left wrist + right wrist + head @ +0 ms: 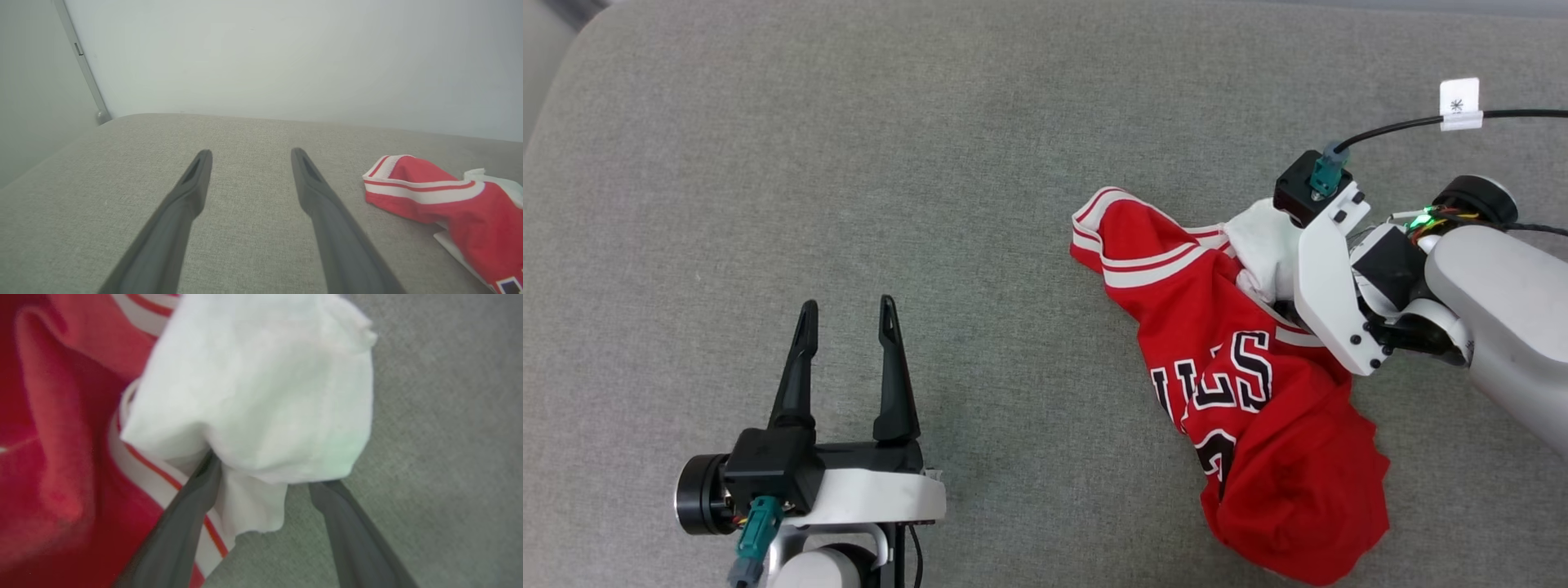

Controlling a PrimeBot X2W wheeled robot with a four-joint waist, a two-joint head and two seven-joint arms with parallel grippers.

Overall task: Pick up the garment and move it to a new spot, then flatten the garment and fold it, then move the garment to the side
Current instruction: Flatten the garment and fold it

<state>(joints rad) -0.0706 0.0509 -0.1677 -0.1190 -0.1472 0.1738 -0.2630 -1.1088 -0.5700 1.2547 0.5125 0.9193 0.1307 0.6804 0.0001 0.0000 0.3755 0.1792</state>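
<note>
Garment point(1241, 384): crumpled heap, lettering up, right side of grey cushion point(849, 122). Right claw point(265, 473): spread wide, straddling white sleeve point(261, 388), nothing pinched yet. Left claw point(847, 302): spread, empty, near left, well apart. Best sink deeper, bite sleeve with red fabric beneath, lift slowly.

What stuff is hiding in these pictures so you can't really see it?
Right wrist view: the garment's white sleeve covers the right end effector's fingertips; it is blurred, so contact is unclear.
Head view: folds swallow part of the lettering and number.
Left wrist view: the picture's right edge cuts the garment off.
</note>
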